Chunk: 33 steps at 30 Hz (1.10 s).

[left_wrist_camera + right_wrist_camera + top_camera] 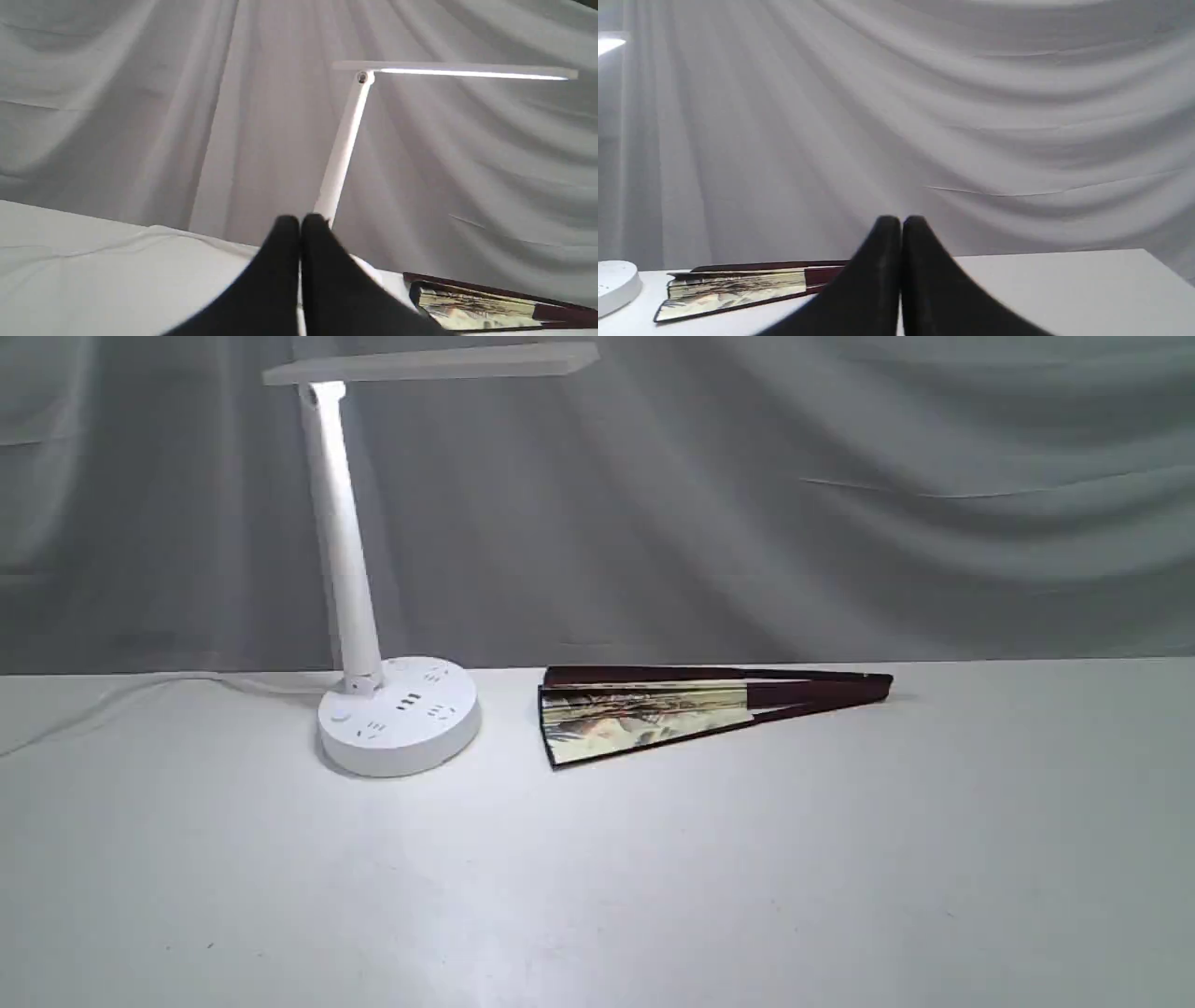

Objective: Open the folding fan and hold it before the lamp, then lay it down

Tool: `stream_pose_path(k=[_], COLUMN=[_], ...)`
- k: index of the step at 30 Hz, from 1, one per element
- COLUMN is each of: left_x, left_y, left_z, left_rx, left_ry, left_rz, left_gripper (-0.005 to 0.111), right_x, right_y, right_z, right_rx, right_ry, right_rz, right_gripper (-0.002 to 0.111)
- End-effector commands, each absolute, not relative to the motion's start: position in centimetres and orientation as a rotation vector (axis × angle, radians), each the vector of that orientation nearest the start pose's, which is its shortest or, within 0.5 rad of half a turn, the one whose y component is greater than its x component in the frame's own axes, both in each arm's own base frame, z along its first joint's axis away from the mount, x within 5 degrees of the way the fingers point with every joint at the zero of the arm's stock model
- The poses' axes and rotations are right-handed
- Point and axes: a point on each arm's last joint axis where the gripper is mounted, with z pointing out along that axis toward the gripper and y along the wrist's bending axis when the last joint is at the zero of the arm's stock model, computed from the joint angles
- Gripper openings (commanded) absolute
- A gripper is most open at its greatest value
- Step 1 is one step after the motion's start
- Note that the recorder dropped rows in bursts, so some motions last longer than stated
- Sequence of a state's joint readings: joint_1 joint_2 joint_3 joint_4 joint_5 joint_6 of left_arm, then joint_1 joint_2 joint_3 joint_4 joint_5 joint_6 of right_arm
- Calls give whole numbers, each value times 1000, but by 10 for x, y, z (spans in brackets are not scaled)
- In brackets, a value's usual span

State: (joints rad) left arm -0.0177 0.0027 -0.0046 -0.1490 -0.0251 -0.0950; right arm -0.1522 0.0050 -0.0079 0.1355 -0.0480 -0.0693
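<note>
Your left gripper (300, 224) has its two black fingers pressed flat together with nothing between them. Your right gripper (901, 223) is the same: tips meeting, holding nothing. Neither one touches any object, and neither arm appears in the exterior view.

Past your left fingertips stands the lamp (343, 144). Its slim white post leans up to a flat horizontal bar, and the underside of that bar glows. Past your right fingertips lies the folding fan (738, 289), flat on the white table (597, 877).

In the exterior view the fan rests just beside the lamp's round base without touching it. Its wide paper end faces the base and its narrow pivot end points away to the right. It is only slightly parted: the dark maroon guards splay a little, and a narrow wedge of the painted cream leaf shows between them.

A white cable (140, 695) runs from behind the lamp's base along the table to the left. Grey draped cloth (840, 476) hangs behind everything.
</note>
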Motion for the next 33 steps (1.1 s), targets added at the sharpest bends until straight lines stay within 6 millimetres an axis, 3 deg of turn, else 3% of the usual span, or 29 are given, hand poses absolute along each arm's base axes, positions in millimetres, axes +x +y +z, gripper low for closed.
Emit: stream_pose_path(k=[1, 14, 28, 33], left_x=[54, 28, 7, 20], left_y=[-2, -5, -4, -5], left_z=[224, 293, 322, 325], left_rx=[-179, -132, -82, -86], left_ry=[1459, 1466, 1500, 1563], left_rz=[-241, -265, -197, -193], left_gripper=[0, 0, 0, 0], right_x=[52, 34, 14, 25], right_y=[-8, -1, 5, 4], right_z=[234, 284, 317, 329], right_rx=[180, 165, 126, 123], right_ry=[1397, 1435, 1460, 1568], right_rz=[-42, 23, 21, 16], right_gripper=[0, 0, 0, 0])
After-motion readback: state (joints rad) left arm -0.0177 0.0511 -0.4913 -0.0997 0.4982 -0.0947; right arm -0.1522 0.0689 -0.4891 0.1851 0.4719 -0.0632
